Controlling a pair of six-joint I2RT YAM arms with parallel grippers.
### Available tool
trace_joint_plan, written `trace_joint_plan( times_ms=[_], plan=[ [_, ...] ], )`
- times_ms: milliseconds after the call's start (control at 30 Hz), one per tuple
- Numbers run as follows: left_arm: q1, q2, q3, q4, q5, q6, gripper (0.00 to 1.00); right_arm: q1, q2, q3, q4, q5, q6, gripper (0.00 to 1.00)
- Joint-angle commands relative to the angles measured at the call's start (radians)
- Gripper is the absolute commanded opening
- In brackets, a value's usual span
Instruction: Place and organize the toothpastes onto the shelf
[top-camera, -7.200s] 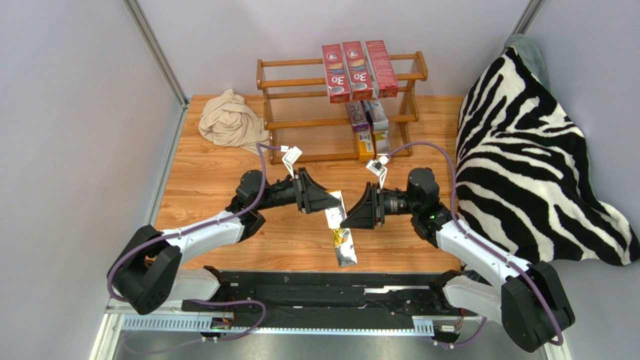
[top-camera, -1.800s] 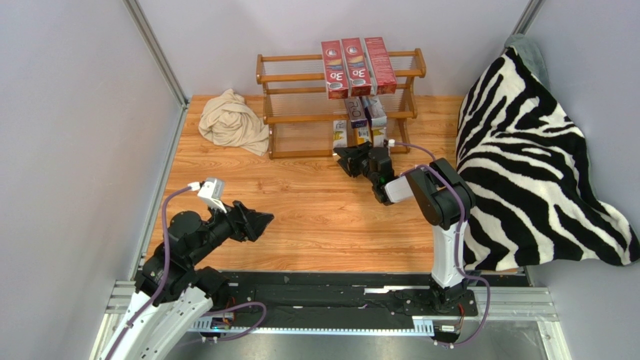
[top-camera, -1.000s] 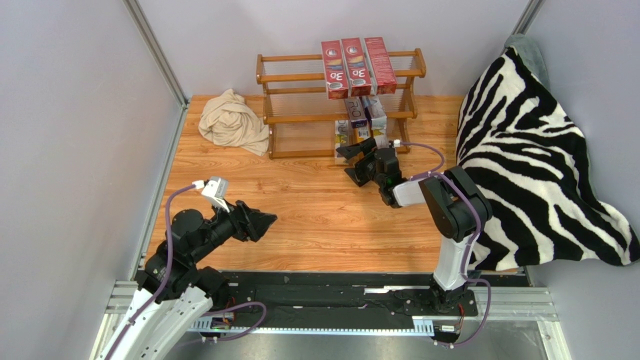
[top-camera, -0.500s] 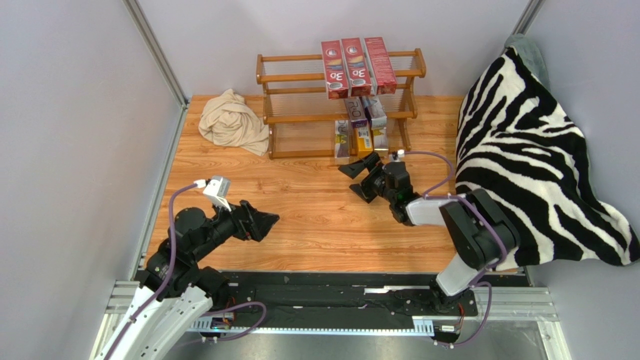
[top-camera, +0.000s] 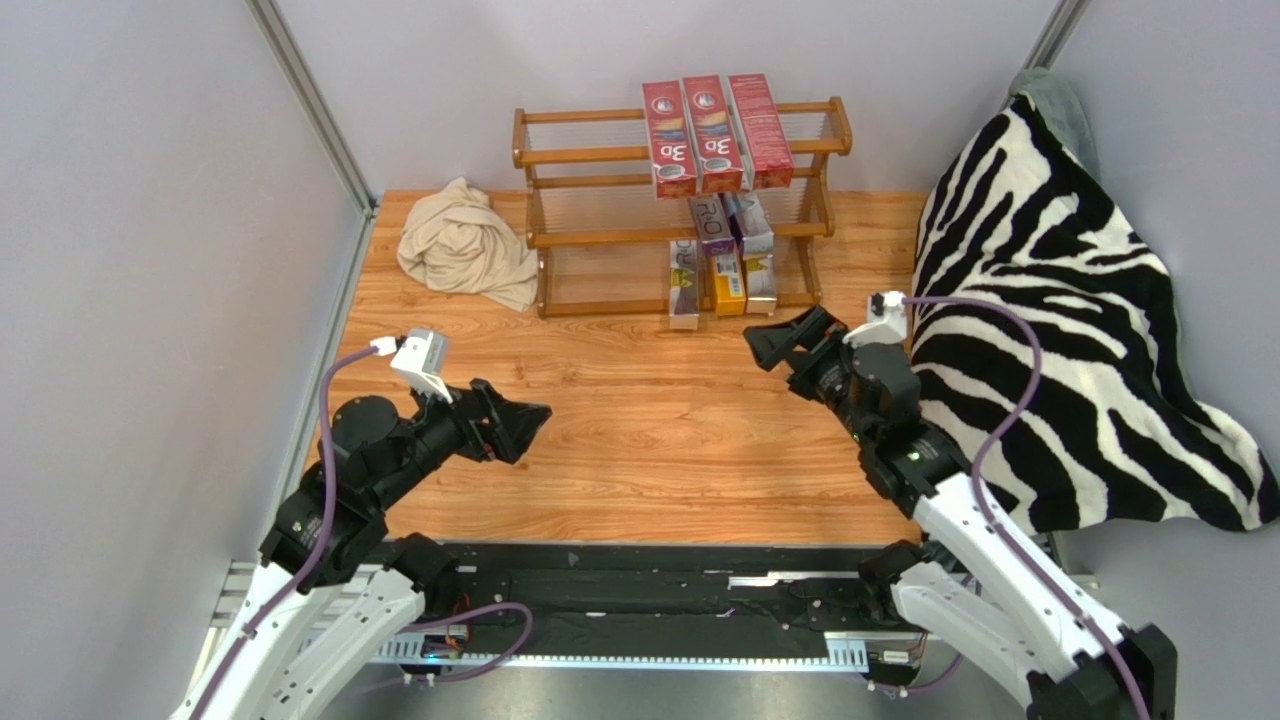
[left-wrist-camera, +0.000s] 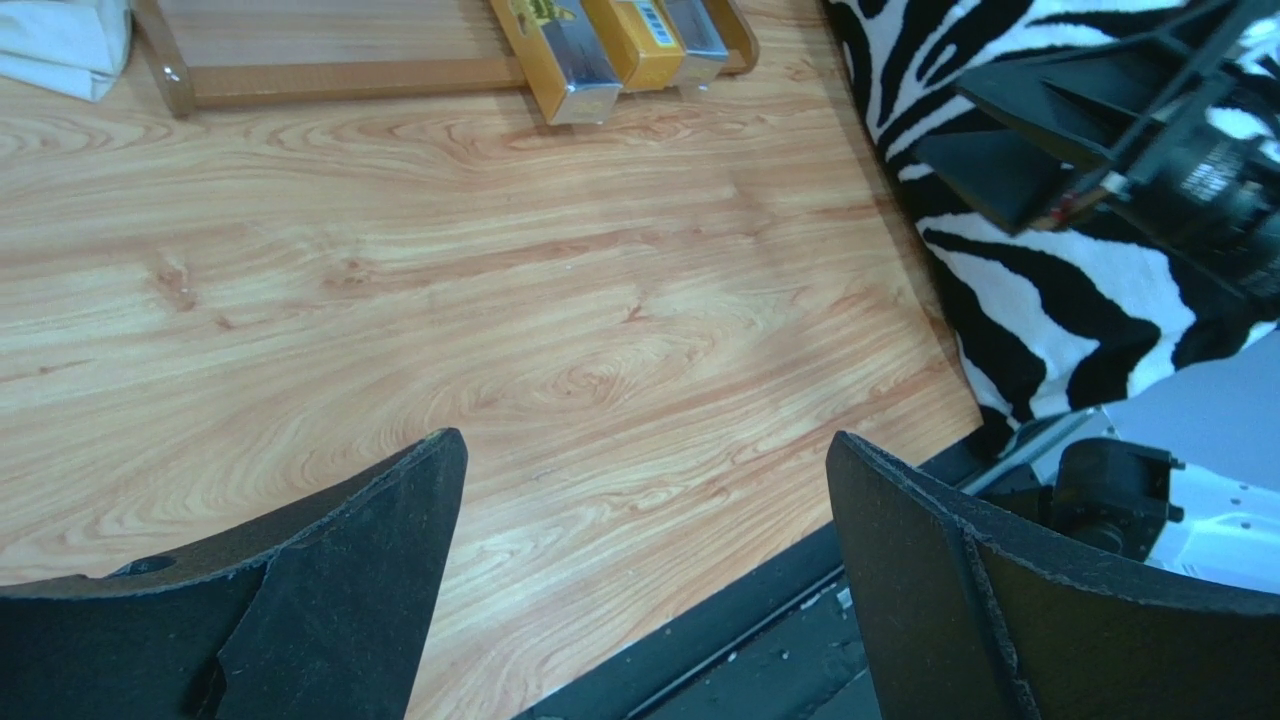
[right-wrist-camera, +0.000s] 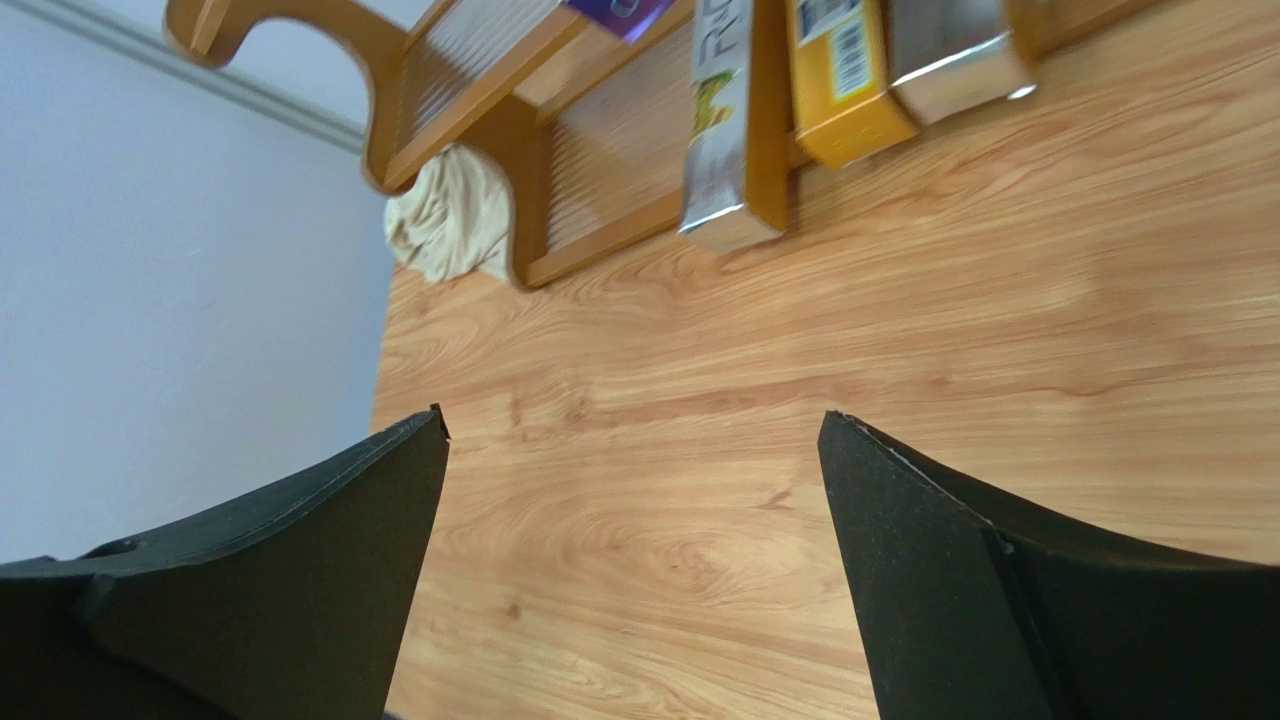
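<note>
The wooden shelf (top-camera: 586, 117) stands at the back of the table. Three red toothpastes (top-camera: 706, 135) lie side by side on its top tier, and silver and purple ones (top-camera: 729, 222) sit on the middle tier. On the bottom tier lie a silver carton (top-camera: 685, 282), an orange one (top-camera: 726, 282) and another silver one (top-camera: 759, 281); these also show in the right wrist view (right-wrist-camera: 721, 120). My right gripper (top-camera: 774, 333) hovers open and empty in front of the shelf's right end. My left gripper (top-camera: 534, 428) is open and empty over the table's near left.
A beige cloth (top-camera: 463, 243) lies left of the shelf. The zebra-striped blanket (top-camera: 1067, 315) is heaped along the table's right side, close to my right arm. Grey walls enclose the left and back. A black rail (top-camera: 661, 578) runs along the near edge.
My right gripper has drawn back from the shelf's bottom tier toward the right and near side. My left gripper has opened wider and moved from the table's middle to the near left.
</note>
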Motion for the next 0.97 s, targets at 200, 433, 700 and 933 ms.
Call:
trace_joint_plan(
  times_ms=[200,433,700,933],
  plan=[
    [0.004,0.083,0.168,-0.081,-0.093,0.066,0.99,0.002,-0.245,0.22,-0.482,0.439,-0.323,1.0],
    [0.004,0.067,0.194,-0.104,-0.107,0.073,0.99,0.002,-0.324,0.234,-0.524,0.533,-0.39,1.0],
    [0.004,0.049,0.189,-0.094,-0.096,0.076,0.99,0.0,-0.328,0.224,-0.522,0.514,-0.393,1.0],
    [0.004,0.03,0.186,-0.055,-0.03,0.105,0.99,0.002,-0.35,0.196,-0.488,0.48,-0.409,1.0]
  ],
)
